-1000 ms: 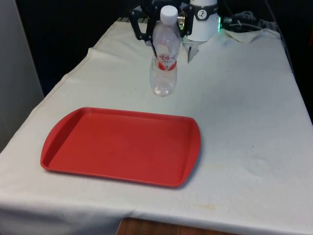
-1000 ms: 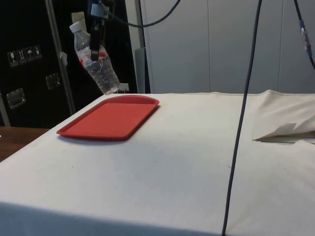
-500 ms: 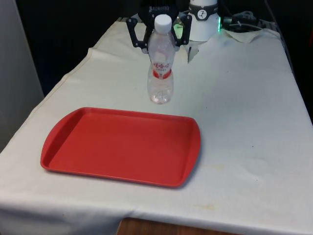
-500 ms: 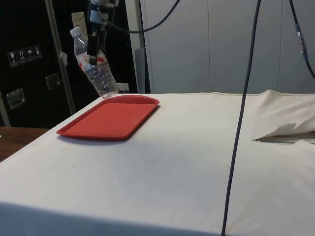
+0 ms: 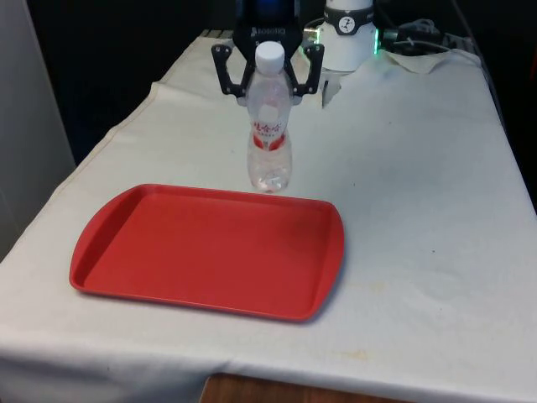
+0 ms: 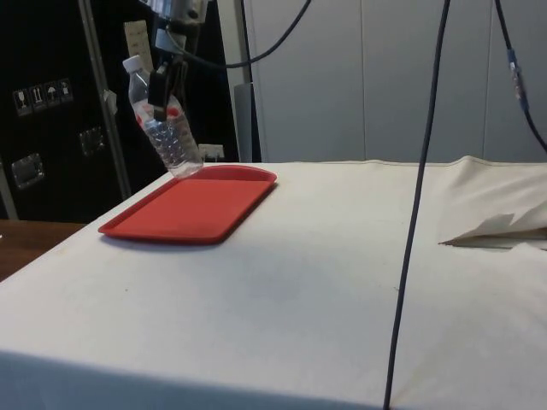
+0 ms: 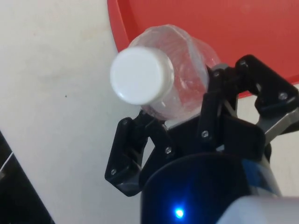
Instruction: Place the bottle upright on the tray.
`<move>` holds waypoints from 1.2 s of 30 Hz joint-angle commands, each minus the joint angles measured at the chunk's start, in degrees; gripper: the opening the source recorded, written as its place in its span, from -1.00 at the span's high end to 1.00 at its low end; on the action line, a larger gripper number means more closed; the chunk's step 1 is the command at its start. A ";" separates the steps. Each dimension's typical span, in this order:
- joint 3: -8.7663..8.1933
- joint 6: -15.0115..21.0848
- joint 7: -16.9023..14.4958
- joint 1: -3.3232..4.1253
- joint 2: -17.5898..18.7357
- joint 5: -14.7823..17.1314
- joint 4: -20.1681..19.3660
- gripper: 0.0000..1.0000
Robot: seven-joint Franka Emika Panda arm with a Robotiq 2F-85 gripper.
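My end effector (image 5: 267, 84) is clamped on the bottle (image 5: 268, 126), holding it tilted in the air above the tray. The bottle is clear ribbed plastic with a white cap; the tray is smooth, red and bare, with white worktop (image 5: 419, 210) open around it.

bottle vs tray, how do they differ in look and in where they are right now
The bottle is clear plastic with a white cap and a red label; the tray is solid red. The bottle is held off the cloth in the gripper, tilted in the side view, while the tray lies flat on the table. The bottle is tall and narrow; the tray is wide and shallow. Both carry some red.
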 commanded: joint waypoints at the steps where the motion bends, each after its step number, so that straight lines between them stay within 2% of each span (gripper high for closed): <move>1: -0.17 1.38 0.74 0.23 0.34 -0.06 -0.23 0.29; 4: -0.06 3.09 1.72 0.17 0.97 0.06 -0.46 0.29; 5: 0.06 2.35 1.38 0.06 0.80 0.00 -0.40 0.29; 12: -0.17 7.05 3.72 0.46 2.12 -0.11 -0.69 0.29; 13: 0.11 5.61 3.09 0.11 1.89 0.00 -0.52 0.29; 14: -0.17 7.56 3.95 0.46 2.23 -0.17 -0.69 0.29; 20: -0.29 11.46 5.33 0.69 3.21 -0.23 -0.86 0.29; 21: 0.11 10.26 4.70 0.34 2.98 0.00 -0.69 0.29; 22: -0.34 12.03 5.50 0.74 3.32 -0.23 -0.86 0.29; 25: -0.34 14.15 6.19 0.86 3.78 -0.23 -0.97 0.29; 29: -0.34 16.21 6.76 0.92 4.24 -0.17 -1.15 0.29; 30: 0.11 15.18 6.25 0.52 4.07 0.00 -0.97 0.29; 31: -0.34 16.67 6.93 0.92 4.35 -0.17 -1.20 0.29; 36: -0.17 18.22 7.16 0.92 4.01 -0.17 -2.29 0.29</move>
